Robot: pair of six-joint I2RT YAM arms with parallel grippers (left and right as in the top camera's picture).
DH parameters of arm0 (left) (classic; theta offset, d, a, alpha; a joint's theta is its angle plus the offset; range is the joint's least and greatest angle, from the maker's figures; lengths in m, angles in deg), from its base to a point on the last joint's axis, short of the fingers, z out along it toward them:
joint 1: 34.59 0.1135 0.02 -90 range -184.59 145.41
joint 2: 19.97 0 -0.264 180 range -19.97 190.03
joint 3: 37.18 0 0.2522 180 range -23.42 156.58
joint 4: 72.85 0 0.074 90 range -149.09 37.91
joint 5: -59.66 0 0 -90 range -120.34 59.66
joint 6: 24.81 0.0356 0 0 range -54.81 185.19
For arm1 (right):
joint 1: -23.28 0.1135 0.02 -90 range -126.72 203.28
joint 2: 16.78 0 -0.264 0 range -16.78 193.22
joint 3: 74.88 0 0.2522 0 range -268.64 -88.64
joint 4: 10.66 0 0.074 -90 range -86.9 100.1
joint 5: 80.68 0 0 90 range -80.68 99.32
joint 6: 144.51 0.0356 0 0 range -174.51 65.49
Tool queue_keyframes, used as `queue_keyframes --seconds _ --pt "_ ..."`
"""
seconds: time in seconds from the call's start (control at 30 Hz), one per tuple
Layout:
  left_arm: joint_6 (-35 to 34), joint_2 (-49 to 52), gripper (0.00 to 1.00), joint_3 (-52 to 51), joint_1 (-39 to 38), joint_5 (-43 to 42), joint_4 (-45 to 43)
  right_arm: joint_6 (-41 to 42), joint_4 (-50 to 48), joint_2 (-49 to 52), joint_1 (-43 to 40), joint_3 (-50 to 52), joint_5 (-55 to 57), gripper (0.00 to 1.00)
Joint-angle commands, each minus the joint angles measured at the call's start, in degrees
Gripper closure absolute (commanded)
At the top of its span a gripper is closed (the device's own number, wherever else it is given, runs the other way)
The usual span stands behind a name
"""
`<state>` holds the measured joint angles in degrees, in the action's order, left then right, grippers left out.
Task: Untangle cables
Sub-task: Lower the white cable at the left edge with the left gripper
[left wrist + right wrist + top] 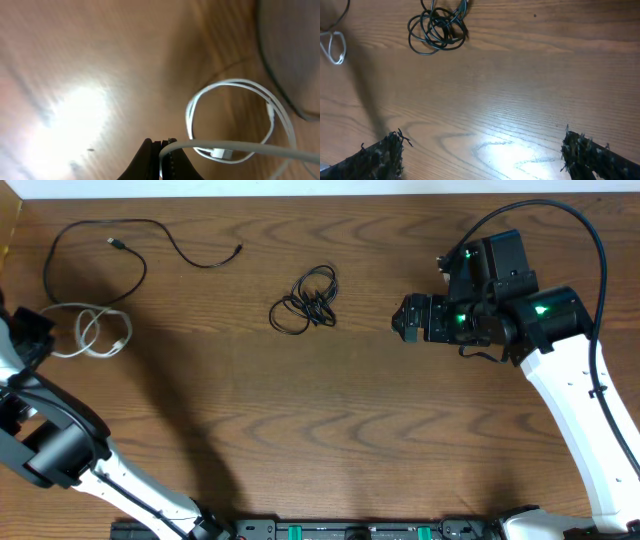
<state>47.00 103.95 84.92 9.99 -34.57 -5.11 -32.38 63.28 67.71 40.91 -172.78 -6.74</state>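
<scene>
Within closed left gripper [161,146], white cable [240,145] pinched

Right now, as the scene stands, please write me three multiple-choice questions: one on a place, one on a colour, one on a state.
1. Where does the coiled black cable lie?
A) near the middle of the table
B) at the left edge
C) under the right arm

2. What colour is the cable in the left gripper?
A) black
B) white
C) red

3. How is the right gripper?
A) shut on a cable
B) shut, empty
C) open, empty

Answers:
1 A, it lies midway across the table.
2 B, the white cable is pinched between its fingers.
3 C, its fingers stand apart, nothing between them.
</scene>
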Motion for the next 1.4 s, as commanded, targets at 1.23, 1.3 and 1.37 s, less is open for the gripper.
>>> queue_keyframes --seconds 1.23,1.3,1.37 --pt "5.68 0.52 0.43 -4.96 -8.52 0.90 -2.51 0.55 0.07 0.20 -0.28 -0.17 -0.15 0.01" --pt "5.68 0.52 0.44 -6.64 -8.20 0.90 -3.93 0.55 0.07 0.20 -0.28 -0.17 -0.15 0.01" --pt "5.68 0.52 0.44 -8.52 -7.87 0.90 -5.35 0.55 0.09 0.20 -0.28 -0.17 -0.13 0.01"
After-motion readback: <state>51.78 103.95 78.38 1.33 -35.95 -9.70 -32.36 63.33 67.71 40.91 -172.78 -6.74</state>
